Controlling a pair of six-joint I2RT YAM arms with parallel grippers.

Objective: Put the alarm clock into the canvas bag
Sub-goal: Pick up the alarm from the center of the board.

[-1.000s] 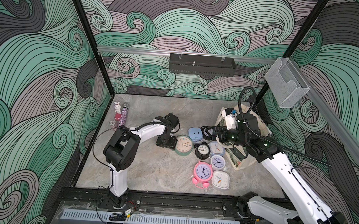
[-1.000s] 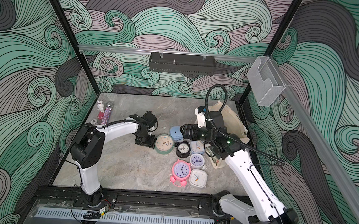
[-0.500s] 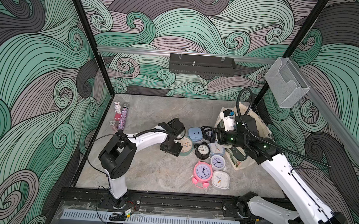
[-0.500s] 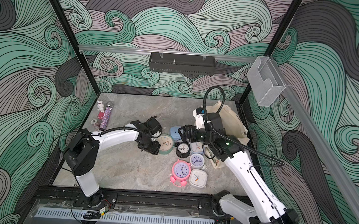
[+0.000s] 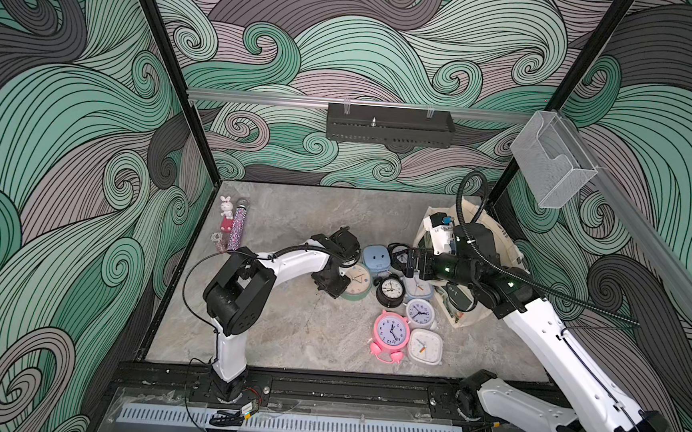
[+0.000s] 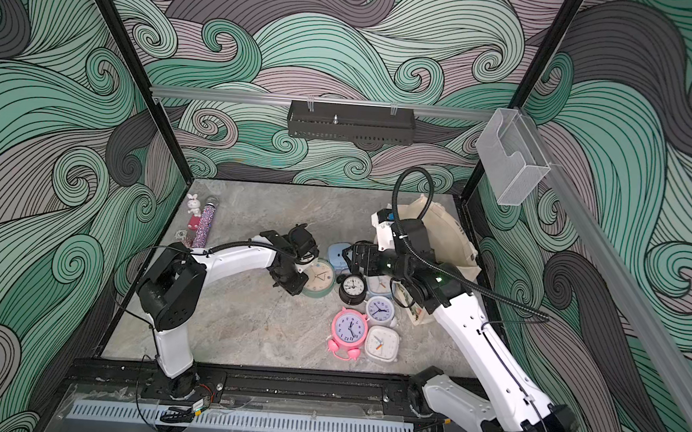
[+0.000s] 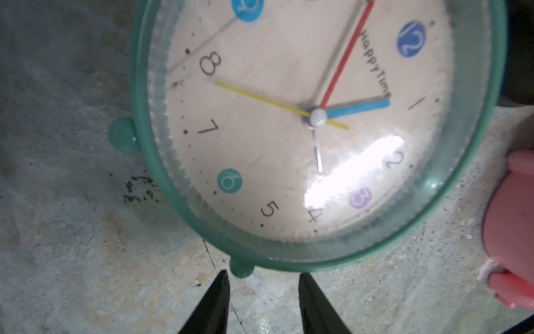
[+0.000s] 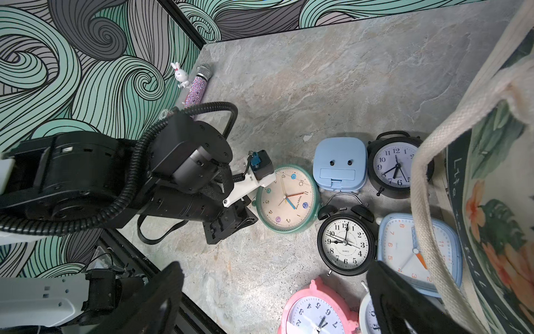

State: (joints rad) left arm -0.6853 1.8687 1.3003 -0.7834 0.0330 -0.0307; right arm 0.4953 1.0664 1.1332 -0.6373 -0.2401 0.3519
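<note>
**Top views:** In both top views the green clock (image 5: pixel 356 282) lies face up on the counter (image 5: pixel 286 329). It sits at the edge of a huddle of other clocks (image 5: pixel 417 311), outside the bag (image 5: pixel 497 236). The bag slumps in the far right corner, partly under the right arm. The left pincer (image 5: pixel 337 287) sits low at the clock's rim, on the left arm's side. The right pincer (image 5: pixel 405 263) hovers over the clocks, just beside the bag.

**Left wrist:** The left pincer's two black fingertips (image 7: pixel 219 300) stand apart with bare counter between them, clamped on nothing. The green clock's small foot lies just off their ends.

**Right wrist:** The right pincer's fingers (image 8: pixel 164 292) are spread wide above the clocks, holding nothing. The bag's cream handle (image 8: pixel 427 202) hangs close by one finger; whether they touch I cannot tell.
</note>
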